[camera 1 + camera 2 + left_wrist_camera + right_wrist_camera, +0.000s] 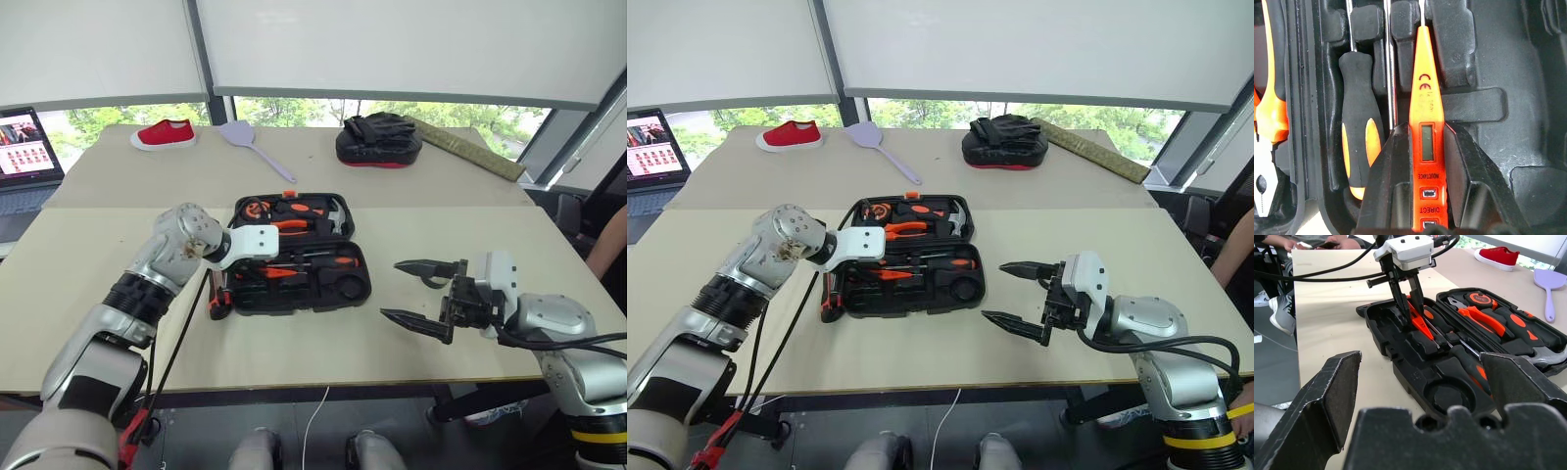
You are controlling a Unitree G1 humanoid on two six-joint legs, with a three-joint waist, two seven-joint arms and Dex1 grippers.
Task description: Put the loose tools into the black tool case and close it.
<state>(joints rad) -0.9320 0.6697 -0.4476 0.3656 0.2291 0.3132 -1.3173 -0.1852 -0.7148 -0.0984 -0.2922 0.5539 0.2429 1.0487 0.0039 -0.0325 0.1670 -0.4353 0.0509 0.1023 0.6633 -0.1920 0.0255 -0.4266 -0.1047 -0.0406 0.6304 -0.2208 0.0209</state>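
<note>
Nearest the camera, the right gripper (419,290) hung with fingers spread wide and empty, just right of the case (294,253). That case lay open mid-table. Over its near-left part, the left gripper (1409,296) pinched a slim orange tester (1427,142) above a slot, beside a seated screwdriver (1357,122). Pliers (1484,318) sat in the far half.

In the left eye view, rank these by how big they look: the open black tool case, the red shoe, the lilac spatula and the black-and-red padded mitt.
Largest to smallest as they appear:
1. black tool case
2. black-and-red padded mitt
3. red shoe and lilac spatula: too alike to rank.
The case is nearest the camera, so it looks larger.
</note>
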